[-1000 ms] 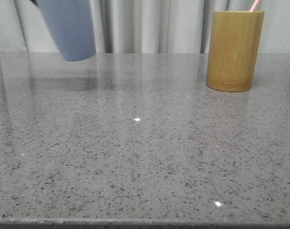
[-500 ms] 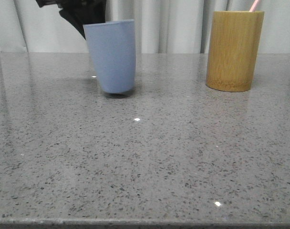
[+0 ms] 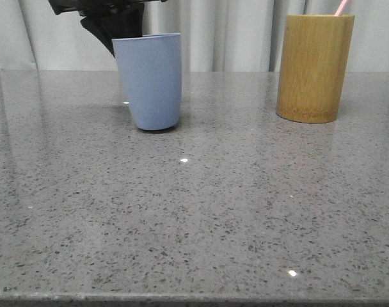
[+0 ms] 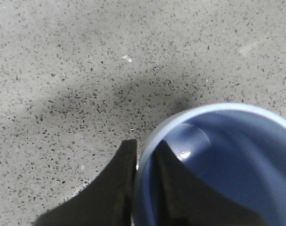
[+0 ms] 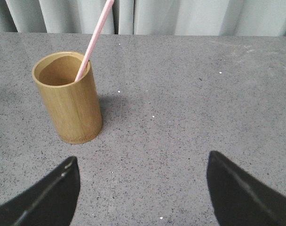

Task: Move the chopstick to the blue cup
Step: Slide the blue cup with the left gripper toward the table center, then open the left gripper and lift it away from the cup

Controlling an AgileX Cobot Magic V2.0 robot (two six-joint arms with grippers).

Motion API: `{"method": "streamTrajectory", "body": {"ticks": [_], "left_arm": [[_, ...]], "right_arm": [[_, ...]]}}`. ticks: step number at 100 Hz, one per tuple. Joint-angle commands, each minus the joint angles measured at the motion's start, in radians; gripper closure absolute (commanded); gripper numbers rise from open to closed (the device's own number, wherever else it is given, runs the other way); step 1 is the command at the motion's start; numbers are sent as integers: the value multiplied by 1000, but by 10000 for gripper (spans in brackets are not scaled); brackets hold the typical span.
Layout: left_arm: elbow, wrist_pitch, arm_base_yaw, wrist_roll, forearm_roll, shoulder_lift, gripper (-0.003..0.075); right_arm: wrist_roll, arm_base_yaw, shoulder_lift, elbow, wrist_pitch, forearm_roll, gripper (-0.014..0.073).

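up top in the front view, left gripper (image 3: 127,39) reaching down from above and behind to the blue cup (image 3: 149,80), dark fingers at its rim. clamped on the cup wall in the left wrist view: one finger (image 4: 110,188) outside, the other inside the blue cup (image 4: 227,165), rim pinched between them. cup upright on the grey speckled table (image 3: 194,211), base seemingly down on the surface, standing left of centre toward the back.

over on the right, bamboo holder (image 3: 314,67) upright near the back edge, well apart from the cup, with the pale pink chopstick (image 3: 341,7) poking out above its rim. seen from the right wrist, chopstick (image 5: 93,40) leaning against the inner wall of the bamboo holder (image 5: 70,99). right gripper (image 5: 143,188) spread wide, holding nothing, hovering short of the holder with bare table between its fingers.

plenty of open tabletop between cup and holder and across the whole near half; front edge of the table along the bottom of the front view.
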Motion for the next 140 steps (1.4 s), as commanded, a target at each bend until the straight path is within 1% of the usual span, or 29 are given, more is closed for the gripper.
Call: {"method": "streamTrajectory", "body": {"ticks": [1,31,37,42,48,55,61,62,70,75,97,117,140], "left_arm": [[-34,-26,-11,11,-15,-49,739],[-34,-20,-15,15,-9,-46,735],[-34,-18,-15,17,-9,-46,713],[-34,-17,-15,18,-9,-46,670],[-34,-13,-15,18,-9,-46,587],[-34,-7,-15,18,-9,-46,449],[-34,-6,-15,18,-9,-46,358],[-34,-6,-15,18,-9,-46,322],[-35,-5,-15,18,-9,-46,224],[-36,-5,-15,18,-9,-46,195],[-38,1,-15,13,-17,-75,192],[-38,6,-15,12,-17,-151,194],[-38,4,-2,12,74,-275,194]], "right_arm": [[-5,-5,9,-35,-71,-6,32],[-5,-5,9,-35,-71,-6,32],[-5,-5,9,-35,-71,-6,32],[-5,-5,9,-35,-72,-6,32],[-5,-5,9,-35,-73,-6,32],[-5,-5,9,-35,-75,-6,32],[-5,-5,9,-35,-78,-6,32],[-5,-5,9,-35,-79,-6,32],[-5,-5,9,-35,-79,-6,32],[-5,-5,9,-35,-79,-6,32],[-5,-5,9,-35,-79,-6,32],[-5,-5,9,-35,-79,-6,32],[-5,-5,9,-35,-79,-6,32]]}}
